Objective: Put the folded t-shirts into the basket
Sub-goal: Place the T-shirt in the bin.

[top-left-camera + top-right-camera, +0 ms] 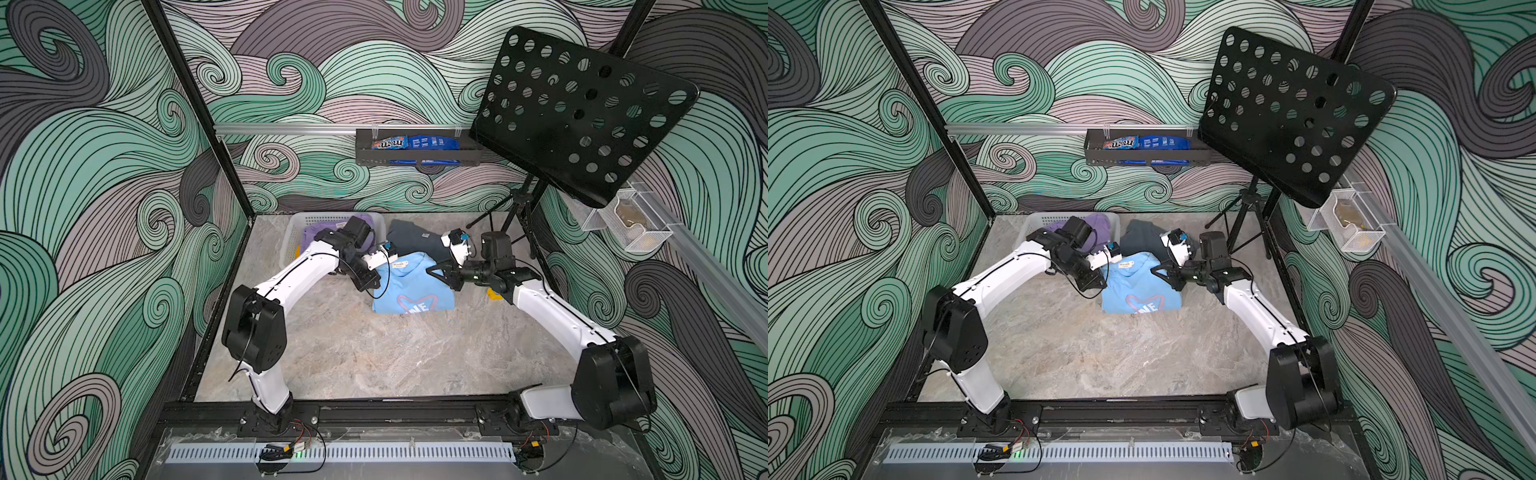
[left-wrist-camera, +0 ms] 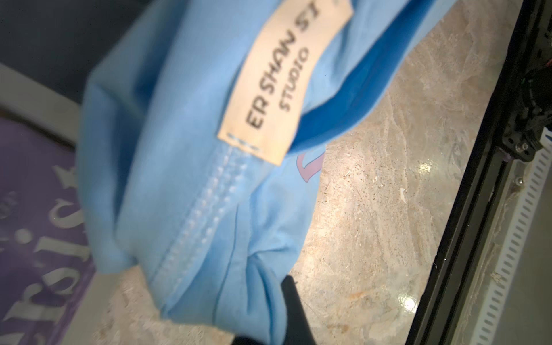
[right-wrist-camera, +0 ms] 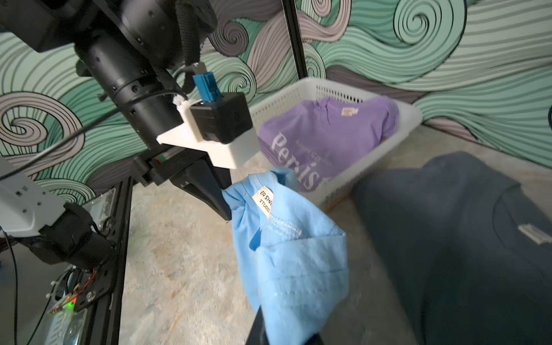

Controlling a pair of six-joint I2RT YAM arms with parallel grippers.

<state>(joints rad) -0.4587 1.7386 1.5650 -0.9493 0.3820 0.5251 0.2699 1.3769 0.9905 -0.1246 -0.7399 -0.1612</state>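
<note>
The light blue t-shirt (image 1: 411, 291) (image 1: 1138, 291) hangs over mid-table, held up by both my grippers. My left gripper (image 1: 376, 284) (image 2: 268, 328) is shut on one collar corner of the blue cloth (image 2: 194, 179). My right gripper (image 1: 430, 271) (image 3: 286, 328) is shut on the opposite corner (image 3: 292, 263). The white basket (image 1: 291, 232) (image 3: 298, 86) stands at the back left and holds the lilac "Persist" t-shirt (image 1: 316, 232) (image 3: 328, 134). The dark grey t-shirt (image 1: 411, 239) (image 3: 463, 239) lies on the table just right of the basket.
A black shelf with snack packets (image 1: 415, 151) hangs on the back wall. A black perforated music stand (image 1: 582, 112) on a tripod fills the back right. A small wire-mesh holder (image 1: 627, 226) sits on the right rail. A small yellow thing (image 1: 493, 293) lies under my right arm.
</note>
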